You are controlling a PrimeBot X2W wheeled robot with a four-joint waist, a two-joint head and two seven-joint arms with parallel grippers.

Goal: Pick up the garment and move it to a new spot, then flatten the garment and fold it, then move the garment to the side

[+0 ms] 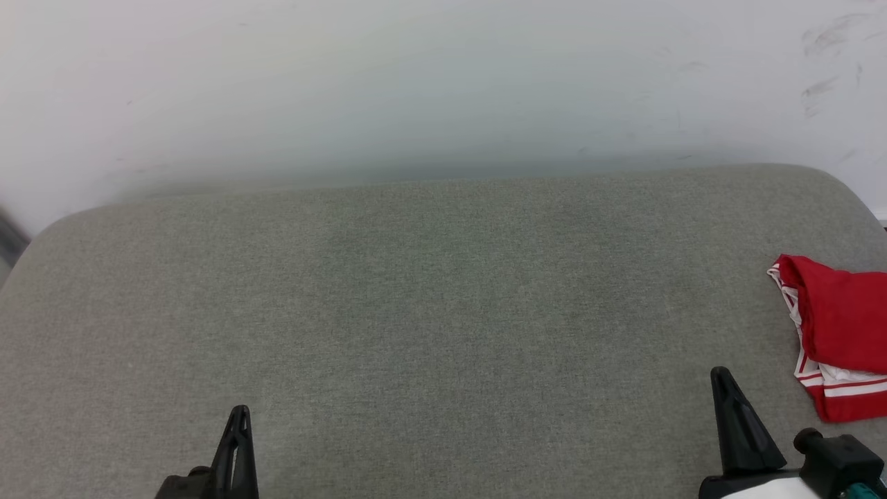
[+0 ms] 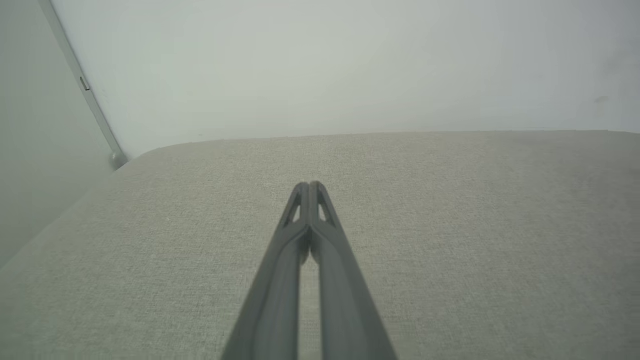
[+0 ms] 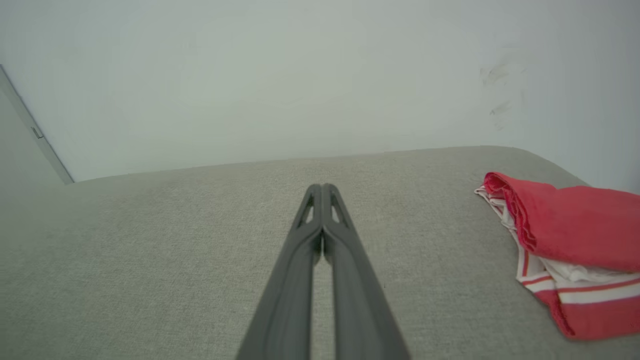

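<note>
Dark and long-fingered, the left gripper [image 1: 239, 416] rises at the near left above a wide grey-green woven fabric surface [image 1: 443, 312]. Its two fingers are pressed together at the tips and hold nothing. At the near right, the right gripper [image 1: 721, 378] is closed the same way, also empty-handed. The garment [image 1: 842, 326], red cloth with white fabric and red-and-white striped trim, lies folded in layers at the surface's right edge. It is just right of the right gripper and apart from it. A scuffed white wall [image 1: 416, 83] stands at the far side.
</note>
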